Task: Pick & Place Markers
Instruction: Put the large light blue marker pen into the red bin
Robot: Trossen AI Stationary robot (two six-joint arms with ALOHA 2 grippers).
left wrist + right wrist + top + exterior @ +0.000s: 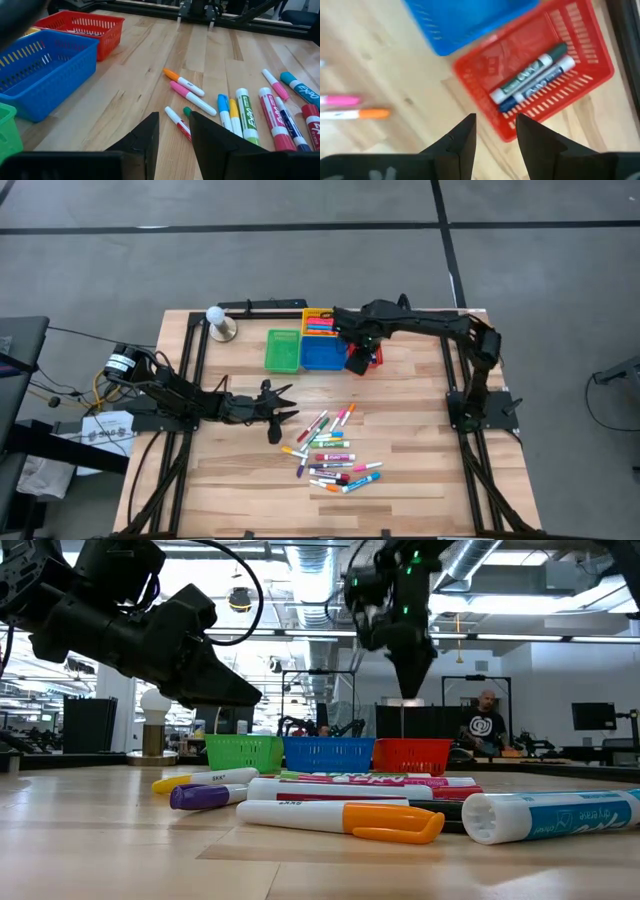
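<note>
Coloured markers (330,455) scattered flat on table, two in red basket (540,75)

The table (420,480) is pale, smooth, matt planked wood. The baskets (50,55) are slotted plastic. The markers (245,115) have glossy plastic barrels.

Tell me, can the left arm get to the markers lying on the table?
Probably yes. The left gripper hovers with its fingers apart and empty right beside the loose markers, and nothing lies between them. The right gripper is off over the red basket.
</note>
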